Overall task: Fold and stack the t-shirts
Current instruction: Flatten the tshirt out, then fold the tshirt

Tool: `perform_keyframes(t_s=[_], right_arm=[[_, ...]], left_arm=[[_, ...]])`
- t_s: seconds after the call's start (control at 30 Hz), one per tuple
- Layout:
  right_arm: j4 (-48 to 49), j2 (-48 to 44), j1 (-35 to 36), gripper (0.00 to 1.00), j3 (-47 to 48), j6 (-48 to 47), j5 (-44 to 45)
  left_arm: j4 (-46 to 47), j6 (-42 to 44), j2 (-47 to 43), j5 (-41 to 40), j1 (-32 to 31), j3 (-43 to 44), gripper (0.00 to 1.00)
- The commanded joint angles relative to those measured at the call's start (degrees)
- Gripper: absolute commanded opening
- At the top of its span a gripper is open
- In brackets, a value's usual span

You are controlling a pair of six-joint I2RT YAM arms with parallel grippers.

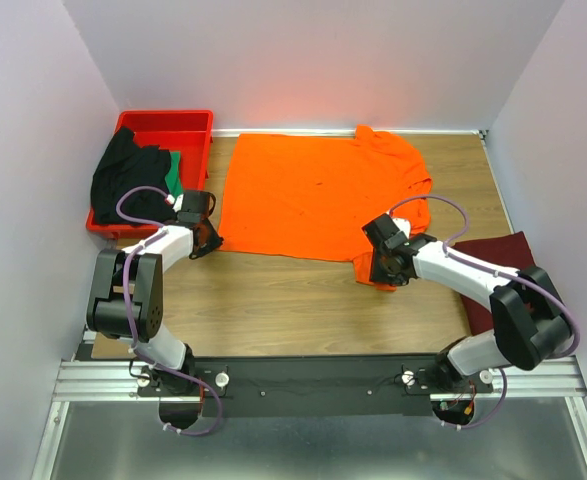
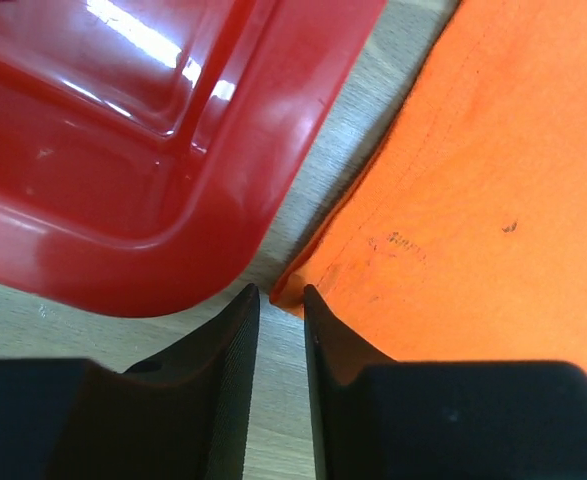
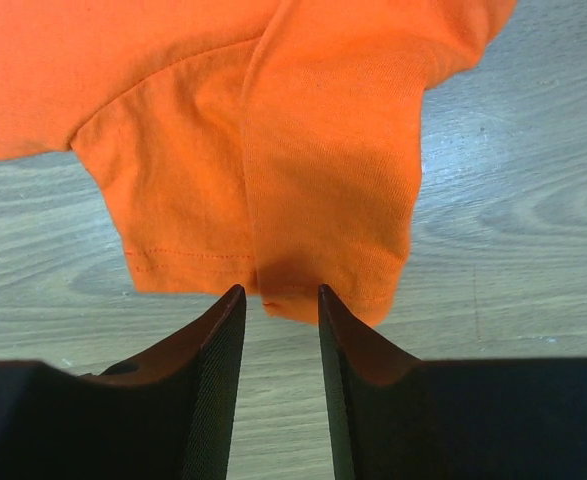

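The wooden surface (image 1: 303, 300) carries the orange t-shirt (image 1: 313, 195), spread flat across its far middle with the collar to the right and the bottom hem to the left. It is probably laid open like this so that it can be folded cleanly. The red tray (image 1: 173, 122) sits at the far left and holds a black t-shirt (image 1: 128, 175) heaped over a green t-shirt (image 1: 176, 172), both apparently waiting their turn. A maroon t-shirt (image 1: 498, 250) lies at the right edge, partly under the right arm. It already looks squared up, likely the base of the stack.

Each arm is low at one near corner of the orange shirt, a sensible pair of hold points for lifting the near edge and carrying it over.

The left pincer (image 2: 281, 293) stands slightly spread, with the near-left hem corner (image 2: 308, 272) right at its tips, just beside the tray's rounded corner. It does not look clamped on the cloth.

The right pincer (image 3: 281, 292) is likewise parted, its tips straddling the hem of the near sleeve (image 3: 323, 180), which lies folded over itself on the wood. Bare wood shows between the fingers, so I judge that neither grip is made yet.
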Motion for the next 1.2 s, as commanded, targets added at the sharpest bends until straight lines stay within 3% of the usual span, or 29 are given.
perform_keyframes(t_s=[0.0, 0.23, 0.33, 0.7, 1.17], right_arm=[[1.5, 0.8, 0.4, 0.43, -1.0, -0.8, 0.7], [2.1, 2.6, 0.5, 0.37, -1.4, -0.4, 1.1], [2.0, 1.8, 0.5, 0.27, -2.3, 0.3, 1.7], [1.1, -4.8, 0.5, 0.08, -5.8, 5.3, 1.3], [-4.4, -29.4, 0.4, 0.0, -10.8, 16.1, 0.0]], left_arm=[[-1.2, -0.3, 1.5, -1.9, 0.3, 0.3, 0.29], [0.0, 0.7, 1.3, 0.3, 0.3, 0.1, 0.01], [-0.1, 1.0, 1.0, 0.4, 0.3, 0.4, 0.0], [-2.1, 2.3, 0.0, -0.1, 0.4, 1.3, 0.0], [-3.1, 5.1, -2.9, 0.7, 0.6, 2.9, 0.0]])
